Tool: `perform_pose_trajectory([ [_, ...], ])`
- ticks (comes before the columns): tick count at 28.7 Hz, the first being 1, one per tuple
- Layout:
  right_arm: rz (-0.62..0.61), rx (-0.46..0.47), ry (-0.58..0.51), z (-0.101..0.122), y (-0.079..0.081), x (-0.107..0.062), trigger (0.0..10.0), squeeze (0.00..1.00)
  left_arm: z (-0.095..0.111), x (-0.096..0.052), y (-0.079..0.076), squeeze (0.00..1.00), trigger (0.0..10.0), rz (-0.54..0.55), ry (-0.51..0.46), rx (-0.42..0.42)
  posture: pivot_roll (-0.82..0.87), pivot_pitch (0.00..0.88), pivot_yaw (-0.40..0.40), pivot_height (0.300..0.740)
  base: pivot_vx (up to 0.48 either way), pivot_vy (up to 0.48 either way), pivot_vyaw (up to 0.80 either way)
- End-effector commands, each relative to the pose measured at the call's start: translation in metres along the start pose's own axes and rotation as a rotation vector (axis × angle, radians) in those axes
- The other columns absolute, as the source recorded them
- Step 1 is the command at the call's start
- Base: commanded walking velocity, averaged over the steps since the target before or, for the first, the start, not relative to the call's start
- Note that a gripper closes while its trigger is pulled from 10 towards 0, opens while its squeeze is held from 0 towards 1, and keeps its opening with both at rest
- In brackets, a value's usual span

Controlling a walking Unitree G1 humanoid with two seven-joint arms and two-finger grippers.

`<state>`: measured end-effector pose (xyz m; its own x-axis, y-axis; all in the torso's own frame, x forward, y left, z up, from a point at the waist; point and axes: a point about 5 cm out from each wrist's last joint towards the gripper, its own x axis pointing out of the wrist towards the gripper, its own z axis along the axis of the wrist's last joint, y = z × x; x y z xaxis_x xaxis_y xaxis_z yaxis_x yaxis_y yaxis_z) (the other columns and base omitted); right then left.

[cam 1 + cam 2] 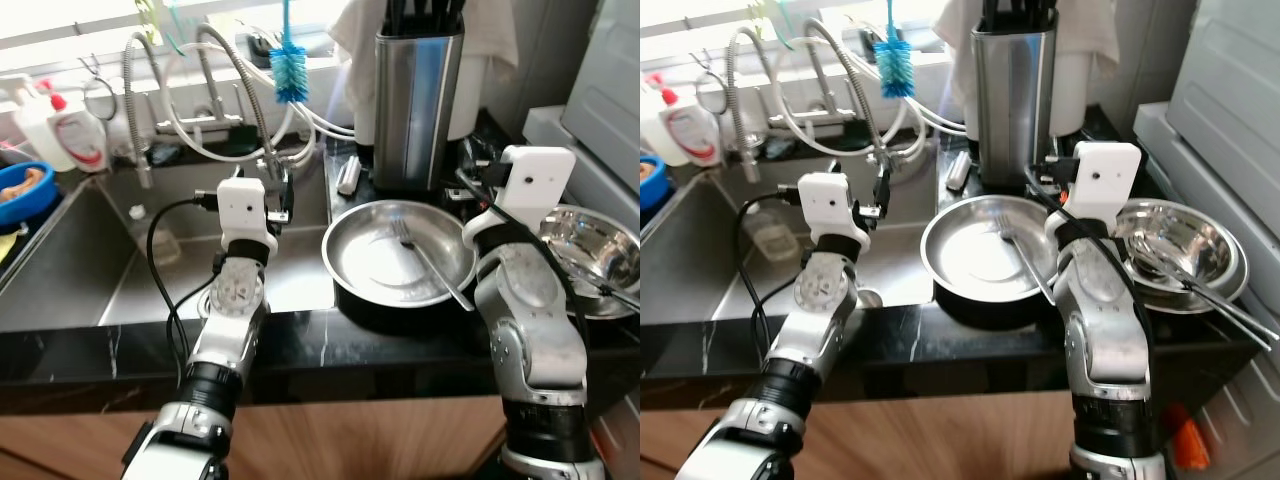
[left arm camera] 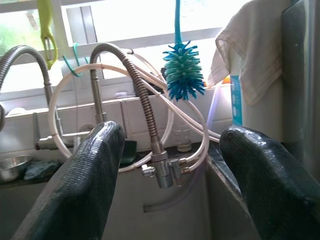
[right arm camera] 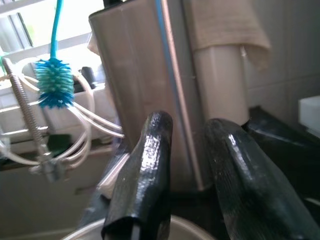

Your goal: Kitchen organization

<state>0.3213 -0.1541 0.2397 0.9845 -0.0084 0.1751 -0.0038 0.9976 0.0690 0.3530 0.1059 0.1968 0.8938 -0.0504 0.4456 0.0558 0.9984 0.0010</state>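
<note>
Left gripper (image 2: 170,165) is up over the sink (image 1: 90,270), fingers spread wide, nothing held. Right of it, a fork (image 1: 425,258) lies in the steel pan (image 1: 365,285) on the counter. Right gripper (image 3: 192,170) hovers at the pan's far-right rim, fingers narrow, empty.

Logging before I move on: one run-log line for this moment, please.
left hand open over steel sink | right hand nearly closed, empty, above round steel pan | metal fork in pan

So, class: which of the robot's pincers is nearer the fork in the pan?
Right. The right pincer hovers over the pan's rim beside the fork; the left pincer is over the sink.
</note>
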Motion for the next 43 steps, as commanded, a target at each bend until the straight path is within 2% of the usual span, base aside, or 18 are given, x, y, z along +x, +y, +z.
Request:
perform_pose_trajectory([
  [1, 0.016, 0.028, -0.013, 0.015, 0.005, 0.000, 10.0, 1.00, -0.001, 0.000, 0.008, 0.00, 10.0, 0.020, 0.007, 0.013, -0.29, 0.000, 0.129, 0.740, 0.000, 0.000, 0.00],
  [3, 0.027, 0.032, -0.011, 0.018, 0.006, 0.000, 10.0, 1.00, -0.001, 0.000, 0.008, 0.00, 10.0, 0.020, 0.007, 0.013, -0.29, 0.000, 0.129, 0.740, 0.000, 0.000, 0.00],
  [6, 0.091, 0.025, 0.004, 0.034, 0.019, -0.002, 10.0, 1.00, -0.001, 0.002, 0.007, 0.00, 10.0, 0.017, 0.012, 0.010, -0.30, 0.000, 0.132, 0.740, 0.000, 0.000, 0.00],
  [11, 0.104, 0.025, 0.045, 0.036, 0.023, -0.005, 10.0, 1.00, -0.002, 0.004, 0.006, 0.00, 10.0, 0.008, 0.017, 0.002, -0.31, 0.000, 0.134, 0.740, 0.000, 0.000, 0.00],
  [18, 0.067, 0.013, 0.171, 0.021, 0.017, -0.011, 10.0, 1.00, -0.003, 0.003, 0.004, 0.00, 10.0, -0.005, 0.024, -0.003, -0.31, 0.000, 0.134, 0.740, 0.000, 0.000, 0.00],
  [23, 0.112, 0.010, 0.300, 0.009, 0.025, -0.020, 10.0, 1.00, -0.004, 0.003, 0.002, 0.00, 10.0, -0.014, 0.027, -0.008, -0.31, 0.000, 0.125, 0.740, 0.000, 0.000, 0.00],
  [27, 0.159, 0.003, 0.345, 0.004, 0.033, -0.028, 10.0, 1.00, -0.004, 0.002, 0.001, 0.00, 10.0, -0.026, 0.032, -0.015, -0.31, 0.000, 0.123, 0.740, 0.000, 0.000, 0.00],
  [28, 0.159, 0.001, 0.356, 0.003, 0.034, -0.029, 10.0, 0.00, -0.005, 0.002, 0.000, 0.00, 10.0, -0.030, 0.033, -0.016, -0.32, 0.000, 0.124, 0.740, 0.000, 0.000, 0.00],
  [33, 0.163, 0.047, 0.428, -0.002, 0.038, -0.035, 10.0, 0.00, -0.006, 0.002, -0.004, 0.00, 10.0, -0.052, 0.037, -0.022, -0.32, 0.000, 0.121, 0.740, 0.000, 0.000, 0.00],
  [43, 0.081, 0.113, 0.571, -0.016, 0.033, -0.045, 10.0, 0.00, -0.008, 0.000, -0.009, 0.00, 10.0, -0.071, 0.046, -0.037, -0.33, 0.000, 0.112, 0.740, 0.000, 0.000, 0.00],
])
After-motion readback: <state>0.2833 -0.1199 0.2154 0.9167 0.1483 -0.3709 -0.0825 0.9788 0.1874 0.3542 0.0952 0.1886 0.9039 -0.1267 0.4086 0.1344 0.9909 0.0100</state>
